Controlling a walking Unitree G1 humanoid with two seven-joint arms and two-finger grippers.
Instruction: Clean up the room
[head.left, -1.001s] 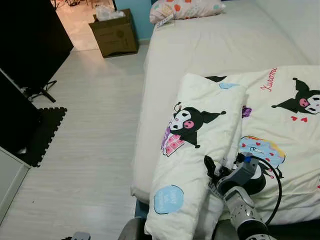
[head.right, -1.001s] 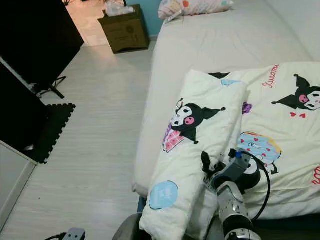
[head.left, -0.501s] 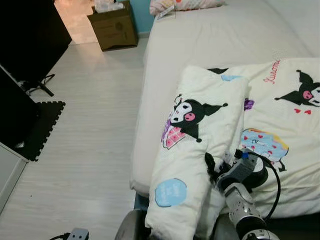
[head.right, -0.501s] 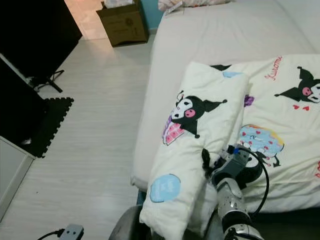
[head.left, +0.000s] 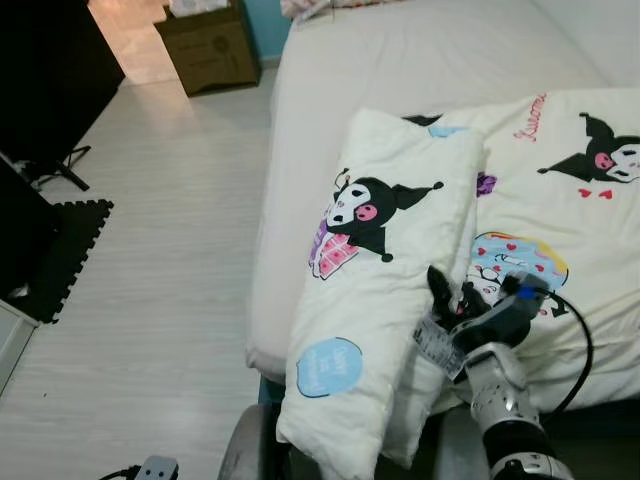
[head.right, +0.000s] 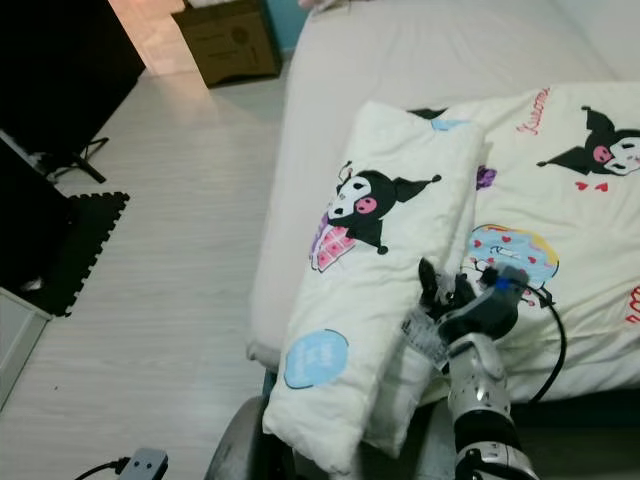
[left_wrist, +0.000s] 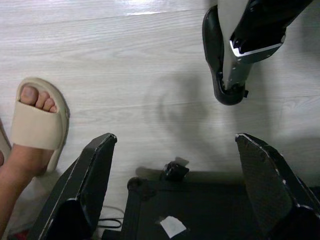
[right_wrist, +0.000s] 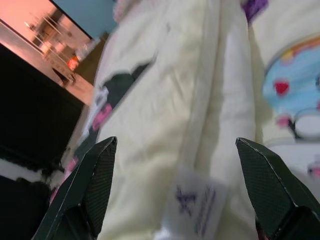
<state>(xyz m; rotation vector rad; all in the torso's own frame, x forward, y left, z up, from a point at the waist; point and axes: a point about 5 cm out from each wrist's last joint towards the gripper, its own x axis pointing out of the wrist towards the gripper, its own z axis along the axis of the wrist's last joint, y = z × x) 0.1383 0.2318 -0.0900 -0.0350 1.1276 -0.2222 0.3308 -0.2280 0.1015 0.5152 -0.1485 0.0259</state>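
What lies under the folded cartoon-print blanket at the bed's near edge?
The folded blanket lies on the mattress and partly over the spread part of the same print. Its near end overhangs the bed edge. The right gripper is beside it. Whatever lies beneath the fold is covered.

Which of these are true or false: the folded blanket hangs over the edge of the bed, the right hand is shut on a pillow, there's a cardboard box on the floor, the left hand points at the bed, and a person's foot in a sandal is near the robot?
1. The folded blanket overhangs the near edge of the bed. True.
2. The right hand is shut on a pillow. False: its fingers are spread open against the blanket's fold, by a white label.
3. A cardboard box stands on the floor by the bed's far end. True.
4. The left hand points at the bed. False: it points down at the wooden floor.
5. A foot in a beige sandal is on the floor near the robot. True.
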